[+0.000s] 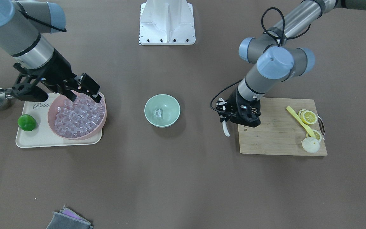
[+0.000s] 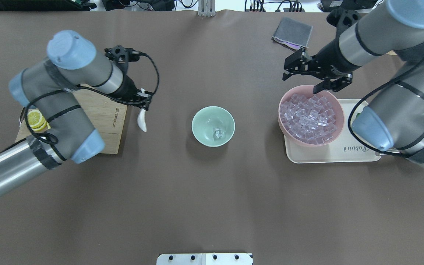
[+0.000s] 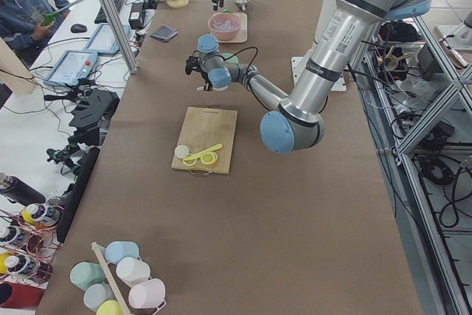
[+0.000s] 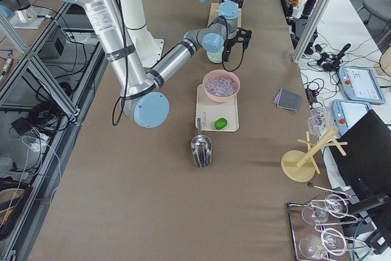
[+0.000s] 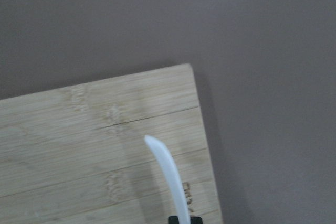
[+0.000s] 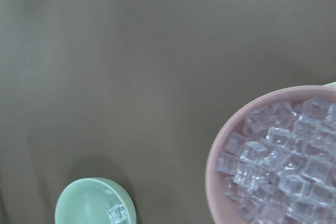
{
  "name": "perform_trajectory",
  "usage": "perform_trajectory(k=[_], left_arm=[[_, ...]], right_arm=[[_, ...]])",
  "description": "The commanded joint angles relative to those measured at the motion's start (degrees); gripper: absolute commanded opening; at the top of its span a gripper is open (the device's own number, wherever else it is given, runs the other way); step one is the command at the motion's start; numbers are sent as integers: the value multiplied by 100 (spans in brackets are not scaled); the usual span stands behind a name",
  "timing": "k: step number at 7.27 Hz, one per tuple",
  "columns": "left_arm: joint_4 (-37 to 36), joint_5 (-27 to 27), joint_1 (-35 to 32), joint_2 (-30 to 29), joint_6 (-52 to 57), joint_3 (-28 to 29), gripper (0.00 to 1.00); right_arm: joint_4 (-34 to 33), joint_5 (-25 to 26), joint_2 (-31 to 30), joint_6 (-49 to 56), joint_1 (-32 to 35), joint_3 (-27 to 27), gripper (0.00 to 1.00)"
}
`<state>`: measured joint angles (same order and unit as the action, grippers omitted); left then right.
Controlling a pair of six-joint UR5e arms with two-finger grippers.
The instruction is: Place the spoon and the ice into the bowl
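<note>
On the brown table [image 2: 197,206], the mint-green bowl [image 2: 201,119] holds one ice cube [image 2: 217,133]; a pink bowl [image 2: 281,112] brims with cubes [image 2: 309,117]. The left gripper [image 2: 142,106] clamps the spoon [image 2: 142,123] beside the board [image 2: 101,114]; the right gripper [image 2: 309,79] gapes over the pink bowl.

The front-facing camera stands across the table on the operators' side and looks steeply down, with the robot's base [image 1: 167,24] at its top, so the robot's left side falls on its right. The overhead camera looks forward and down from behind the robot, with the base at its bottom edge. Both share the mint-green bowl [image 1: 171,106] at centre, the pink bowl [image 1: 105,118] and the cutting board [image 1: 275,133], in mirrored order. The two side cameras sit high and far back at the table's ends, looking along its length. The left wrist camera looks closely down on the board's corner and the spoon [image 5: 169,177]. The right wrist camera, higher, takes in part of both bowls.
</note>
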<state>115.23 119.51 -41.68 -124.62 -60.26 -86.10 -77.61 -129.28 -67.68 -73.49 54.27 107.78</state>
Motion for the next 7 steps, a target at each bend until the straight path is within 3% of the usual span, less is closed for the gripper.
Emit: perform_trajectory(k=[1, 3, 4, 5, 6, 7], left_arm=[[17, -1029, 728, -921, -1240, 381, 0], [9, -1131, 863, -1633, -1646, 978, 0], [26, -1227, 863, -1653, -1647, 1042, 12], [52, -1384, 855, -1584, -1586, 1042, 97], [70, -1377, 846, -1462, -1594, 903, 98], [18, -1325, 793, -1086, -1586, 397, 98]], right_arm=[[0, -579, -638, 1164, 748, 121, 100], [36, -590, -905, 1688, 892, 138, 100], [36, -581, -922, 1688, 892, 138, 100], [53, -572, -983, 1688, 883, 147, 100], [62, -555, -1019, 1706, 875, 147, 100], [62, -502, -967, 1706, 788, 95, 100]])
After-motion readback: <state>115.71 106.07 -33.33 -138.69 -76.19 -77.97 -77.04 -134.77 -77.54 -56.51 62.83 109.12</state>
